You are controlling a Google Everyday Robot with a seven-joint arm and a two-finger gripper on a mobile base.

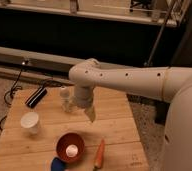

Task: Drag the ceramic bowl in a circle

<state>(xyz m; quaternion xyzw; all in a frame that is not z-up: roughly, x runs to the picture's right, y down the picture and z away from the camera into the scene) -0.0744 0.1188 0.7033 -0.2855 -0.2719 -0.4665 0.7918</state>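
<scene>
Red-brown and glossy, the ceramic bowl (64, 144) sits near the wooden table's (114, 131) front edge, with a small white object (72, 150) inside. The gripper (90, 114) hangs over the tabletop just behind the bowl, apart from its rim, apparently holding nothing. Open or closed? Cannot tell. Reaching the bowl looks like a move down and forward.
</scene>
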